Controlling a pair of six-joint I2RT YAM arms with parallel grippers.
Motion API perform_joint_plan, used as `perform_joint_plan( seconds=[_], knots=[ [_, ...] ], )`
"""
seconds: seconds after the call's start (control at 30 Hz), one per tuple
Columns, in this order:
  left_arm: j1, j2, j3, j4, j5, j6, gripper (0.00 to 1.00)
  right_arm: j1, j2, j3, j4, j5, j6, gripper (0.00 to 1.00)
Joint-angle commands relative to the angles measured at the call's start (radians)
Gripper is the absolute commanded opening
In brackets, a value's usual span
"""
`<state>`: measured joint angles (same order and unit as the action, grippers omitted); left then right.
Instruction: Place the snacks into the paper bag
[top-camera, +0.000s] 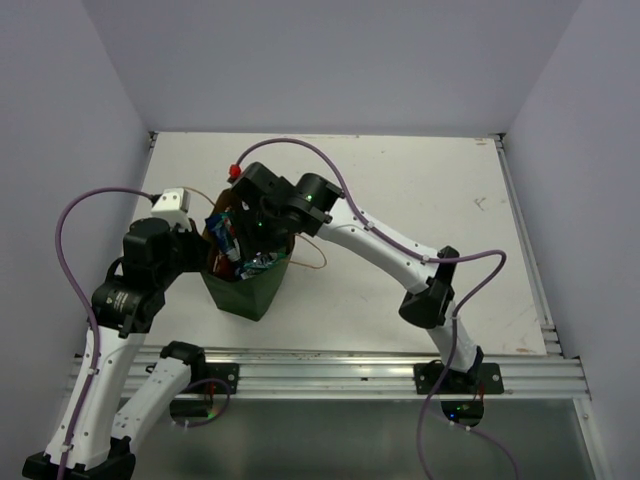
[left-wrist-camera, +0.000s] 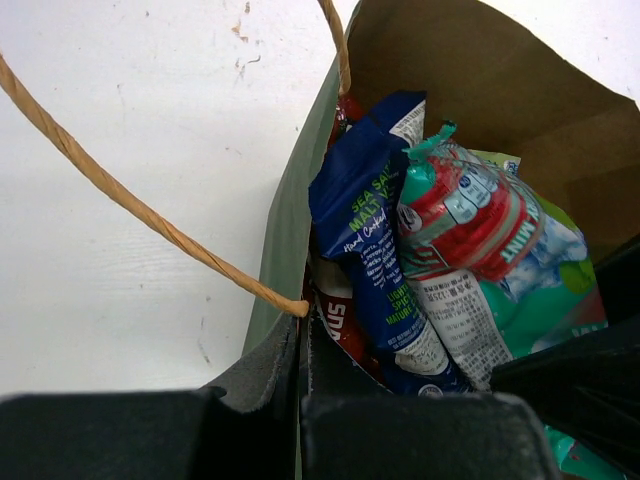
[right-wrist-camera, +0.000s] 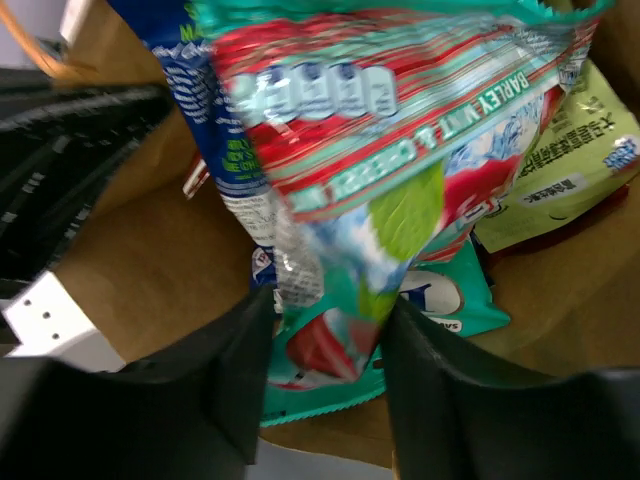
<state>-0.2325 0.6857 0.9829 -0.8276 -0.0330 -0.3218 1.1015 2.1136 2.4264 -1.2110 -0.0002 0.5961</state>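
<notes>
The dark green paper bag (top-camera: 245, 295) stands upright left of the table's middle. My left gripper (top-camera: 208, 260) is shut on its left wall (left-wrist-camera: 285, 220), just below a tan string handle (left-wrist-camera: 150, 215). My right gripper (top-camera: 255, 235) is over the bag's mouth. Its fingers (right-wrist-camera: 320, 400) are parted around one end of the teal-pink Fox's bag (right-wrist-camera: 380, 130), which reaches down into the brown inside (right-wrist-camera: 150, 270). Inside lie the dark blue-white packet (left-wrist-camera: 375, 250), the red chip bag (left-wrist-camera: 345, 325) and the pale green packet (right-wrist-camera: 560, 170). The orange gummy bag is hidden.
The white table (top-camera: 430, 200) is walled by pale panels at the back and both sides. A metal rail (top-camera: 330, 370) runs along the near edge. The bag's second string handle (top-camera: 312, 262) hangs out to the right.
</notes>
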Motion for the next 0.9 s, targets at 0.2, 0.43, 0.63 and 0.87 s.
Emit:
perform_joint_plan(
  seconds=[0.2, 0.43, 0.63, 0.87],
  knots=[
    [-0.007, -0.006, -0.021, 0.035, 0.008, 0.001, 0.00, 0.003, -0.185, 0.076, 0.060, 0.104, -0.018, 0.54],
    [-0.007, 0.002, -0.023, 0.045, 0.025, 0.000, 0.00, -0.002, -0.254, -0.078, 0.028, 0.216, -0.016, 0.54],
    [-0.008, -0.003, -0.018, 0.039, 0.022, 0.000, 0.00, -0.005, -0.259, -0.196, 0.042, 0.253, -0.019, 0.53],
    [-0.010, -0.006, -0.020, 0.038, 0.021, 0.000, 0.00, -0.012, -0.270, -0.288, 0.041, 0.304, -0.009, 0.51]
  ],
)
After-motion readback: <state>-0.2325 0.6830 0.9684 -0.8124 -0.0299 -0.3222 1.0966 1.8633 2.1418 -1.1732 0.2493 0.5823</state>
